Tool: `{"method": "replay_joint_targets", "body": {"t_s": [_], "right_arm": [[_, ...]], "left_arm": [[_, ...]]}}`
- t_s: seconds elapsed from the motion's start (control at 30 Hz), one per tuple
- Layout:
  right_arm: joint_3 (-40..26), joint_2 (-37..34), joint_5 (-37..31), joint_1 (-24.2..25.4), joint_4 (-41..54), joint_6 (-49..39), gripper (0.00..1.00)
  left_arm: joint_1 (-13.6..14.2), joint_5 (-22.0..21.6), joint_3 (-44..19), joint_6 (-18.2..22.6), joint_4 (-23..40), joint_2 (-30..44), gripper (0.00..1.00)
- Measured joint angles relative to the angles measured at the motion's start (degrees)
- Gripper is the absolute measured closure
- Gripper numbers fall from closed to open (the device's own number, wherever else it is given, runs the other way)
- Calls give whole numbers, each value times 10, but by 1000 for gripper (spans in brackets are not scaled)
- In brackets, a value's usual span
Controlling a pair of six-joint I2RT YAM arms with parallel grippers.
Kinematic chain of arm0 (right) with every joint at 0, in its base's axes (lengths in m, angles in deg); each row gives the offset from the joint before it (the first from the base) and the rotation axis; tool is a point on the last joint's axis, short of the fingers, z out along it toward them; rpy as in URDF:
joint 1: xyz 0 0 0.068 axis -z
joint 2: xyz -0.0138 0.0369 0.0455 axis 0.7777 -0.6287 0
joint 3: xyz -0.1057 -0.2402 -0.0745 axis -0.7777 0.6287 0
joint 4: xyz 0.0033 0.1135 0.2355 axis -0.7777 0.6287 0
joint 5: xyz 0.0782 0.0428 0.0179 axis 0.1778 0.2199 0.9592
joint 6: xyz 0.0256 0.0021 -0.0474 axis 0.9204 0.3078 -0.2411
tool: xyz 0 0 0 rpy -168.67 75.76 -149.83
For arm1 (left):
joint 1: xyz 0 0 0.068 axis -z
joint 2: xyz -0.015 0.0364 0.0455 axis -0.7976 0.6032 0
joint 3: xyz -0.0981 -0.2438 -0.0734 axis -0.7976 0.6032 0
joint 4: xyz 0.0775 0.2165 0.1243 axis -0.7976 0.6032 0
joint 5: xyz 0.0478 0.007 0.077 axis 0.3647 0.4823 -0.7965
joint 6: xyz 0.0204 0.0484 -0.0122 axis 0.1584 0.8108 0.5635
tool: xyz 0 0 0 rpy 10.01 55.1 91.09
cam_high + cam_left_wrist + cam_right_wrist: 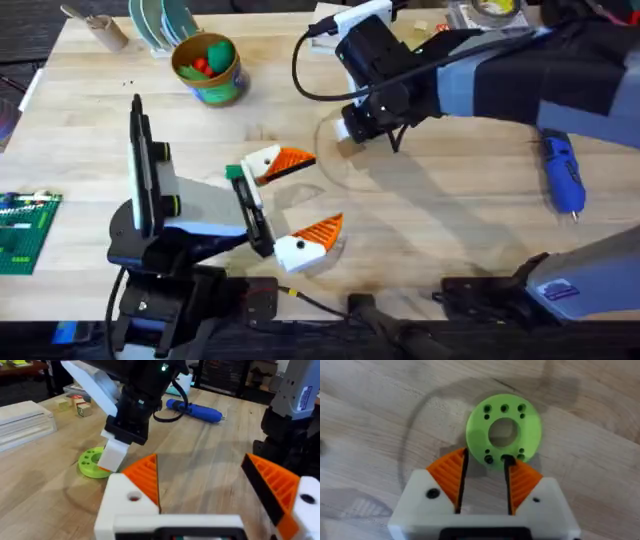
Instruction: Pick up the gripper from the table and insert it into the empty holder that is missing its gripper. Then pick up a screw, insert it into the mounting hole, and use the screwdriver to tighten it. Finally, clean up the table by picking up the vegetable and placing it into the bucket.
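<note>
Right pincer [485,482], slightly parted, hangs over the green disc [504,430] on the bench [430,220]; left pincer [300,195] gapes wide, empty.

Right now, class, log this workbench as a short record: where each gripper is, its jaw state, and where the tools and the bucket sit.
left gripper: open, low over table centre
right gripper: over the green disc, jaws narrowly apart
screwdriver: lying on table, right side
bucket: far left, red and green toy produce inside
table: light wood
</note>
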Motion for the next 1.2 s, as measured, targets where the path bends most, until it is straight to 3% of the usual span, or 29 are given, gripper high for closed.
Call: {"method": "replay_joint_targets", "body": {"t_s": [0.23, 1.2], "right_arm": [[0, -3, 0, 0, 3, 0, 557], [0, -15, -50, -7, -2, -13, 863]], "left_arm": [[0, 0, 0, 0, 0, 0, 8], [0, 0, 0, 0, 0, 0, 8]]}}
